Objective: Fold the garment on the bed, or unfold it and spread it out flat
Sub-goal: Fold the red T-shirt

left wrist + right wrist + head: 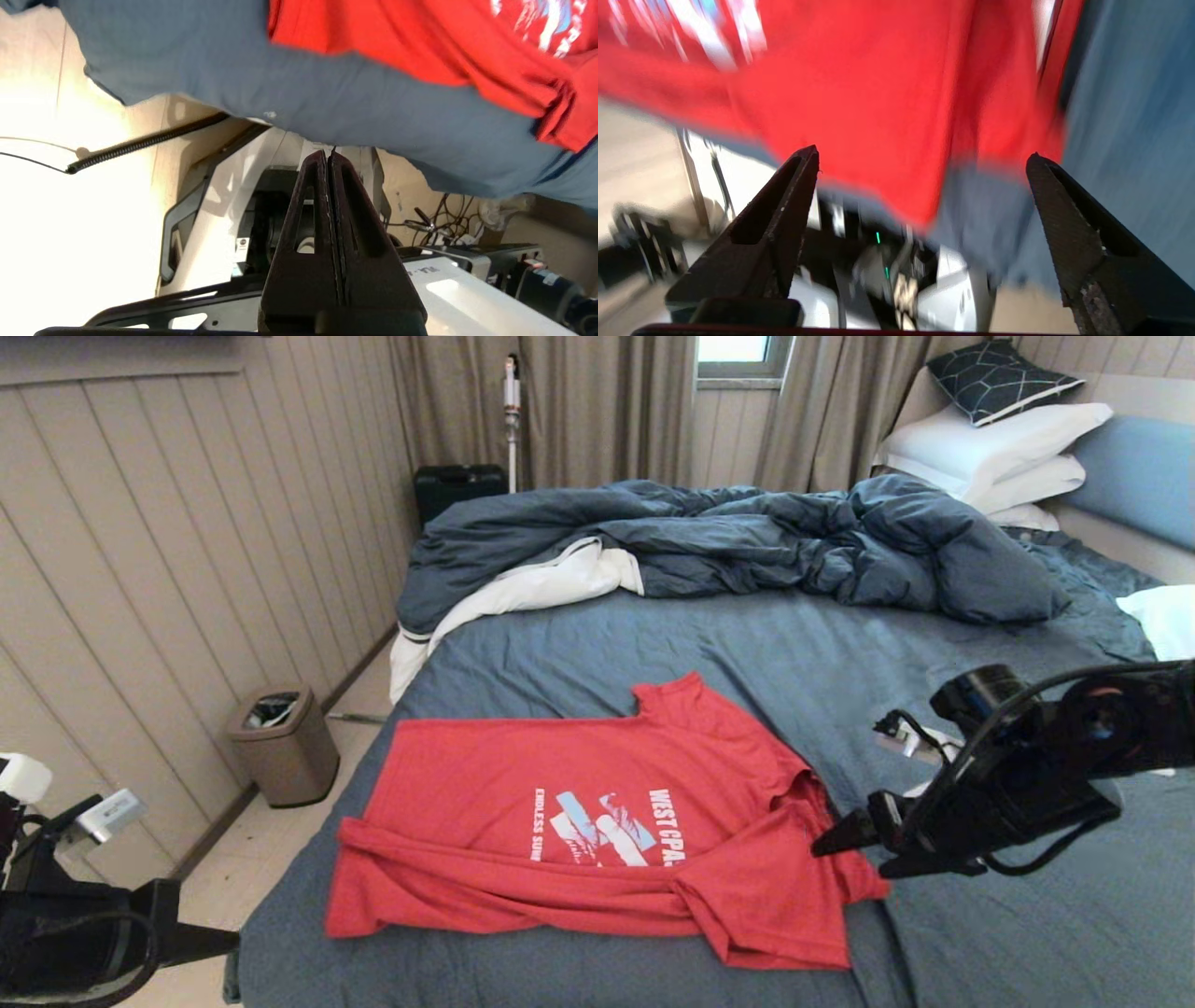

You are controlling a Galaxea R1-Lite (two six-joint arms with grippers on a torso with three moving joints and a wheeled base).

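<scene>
The red T-shirt point(579, 821) lies on the bed's slate-blue sheet point(747, 644) near the front edge, collar toward the right. Its near long side is folded up in a bunched band that covers part of the white and light-blue print. My right gripper point(850, 857) hangs open just above the shirt's right end, by the collar and near sleeve. In the right wrist view the gripper point(922, 156) is spread wide over the red cloth point(878, 93), holding nothing. My left gripper point(224, 943) is shut and empty, low off the bed's front left corner. In the left wrist view it point(328, 156) points under the sheet's edge point(280, 93).
A rumpled dark blue duvet point(747, 541) with white lining fills the bed's far half, with white pillows point(990, 448) at the far right. A beige bin point(285, 742) stands on the floor by the panelled wall. A black case point(457, 485) sits in the far corner.
</scene>
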